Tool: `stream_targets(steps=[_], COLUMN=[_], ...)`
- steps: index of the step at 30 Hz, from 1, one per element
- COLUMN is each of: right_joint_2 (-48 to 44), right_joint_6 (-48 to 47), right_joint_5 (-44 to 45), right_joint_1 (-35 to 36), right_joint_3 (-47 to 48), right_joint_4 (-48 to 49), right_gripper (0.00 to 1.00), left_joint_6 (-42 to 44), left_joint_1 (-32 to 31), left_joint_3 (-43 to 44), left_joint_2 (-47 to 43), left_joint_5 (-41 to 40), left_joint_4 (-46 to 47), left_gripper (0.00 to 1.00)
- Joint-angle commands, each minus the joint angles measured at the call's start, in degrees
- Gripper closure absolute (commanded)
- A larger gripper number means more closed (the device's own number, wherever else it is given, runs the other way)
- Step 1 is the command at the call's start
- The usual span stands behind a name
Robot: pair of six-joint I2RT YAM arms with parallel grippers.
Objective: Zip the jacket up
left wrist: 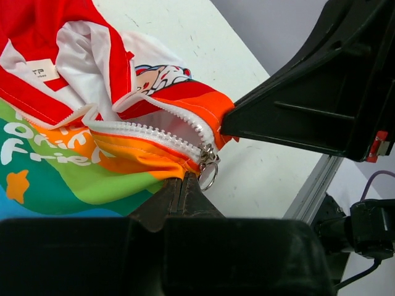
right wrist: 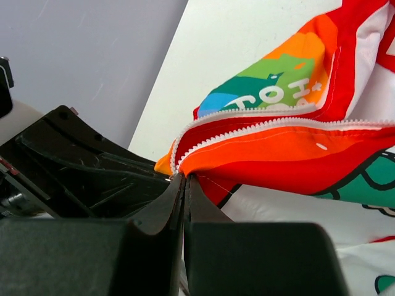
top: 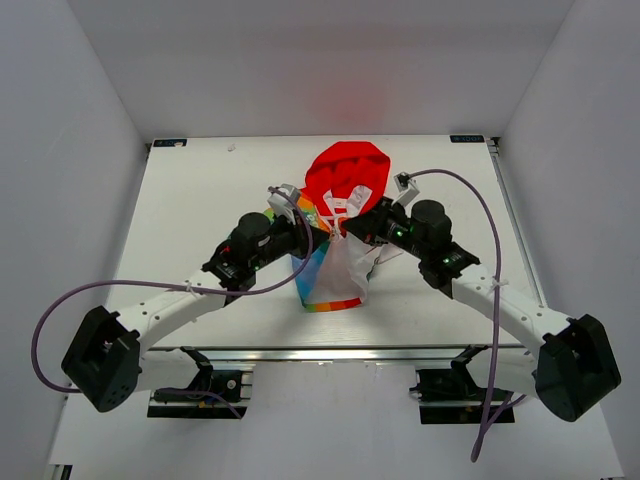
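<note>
Your jacket [top: 345,178] lies mid-frame on the table [top: 200,190], with its hood toward the top. Your left gripper [left wrist: 184,182] is pinched closed on the orange edge beside the zipper slider [left wrist: 208,158]. Your right gripper [right wrist: 185,180] is clamped too, seemingly on the opposite edge.

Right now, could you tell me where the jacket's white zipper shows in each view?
Top external: too small to pick out; just below the red hood.
Left wrist: zipper crosses the centre to its slider above the left fingers.
Right wrist: teeth cross the upper middle.
Shared landmark: orange band along the teeth, both wrist views.
</note>
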Motion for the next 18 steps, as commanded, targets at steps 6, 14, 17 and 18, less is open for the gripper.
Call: stream_targets(steps=[6, 14, 17, 18], right_joint_2=[-0.27, 1.23, 0.09, -0.35], right_joint_6=[-0.01, 2.26, 2.53, 2.01], right_joint_5=[0.63, 2.56, 2.04, 2.04], right_joint_1=[-2.25, -4.18, -6.11, -7.16], right_joint_3=[7.9, 9.83, 10.36, 11.23], right_joint_4=[-4.54, -7.18, -7.44, -8.84], right_gripper=[1.0, 1.0, 1.0, 1.0], left_joint_6=[4.78, 6.64, 6.11, 5.76], left_joint_1=[-5.27, -12.74, -13.36, -13.88], left_joint_3=[-0.69, -0.96, -1.31, -1.31], left_joint_2=[-2.1, -3.33, -3.16, -2.89], left_joint_5=[0.22, -5.04, -5.66, -6.54], left_joint_4=[-5.59, -10.15, -12.52, -14.1], left_gripper=[1.0, 1.0, 1.0, 1.0])
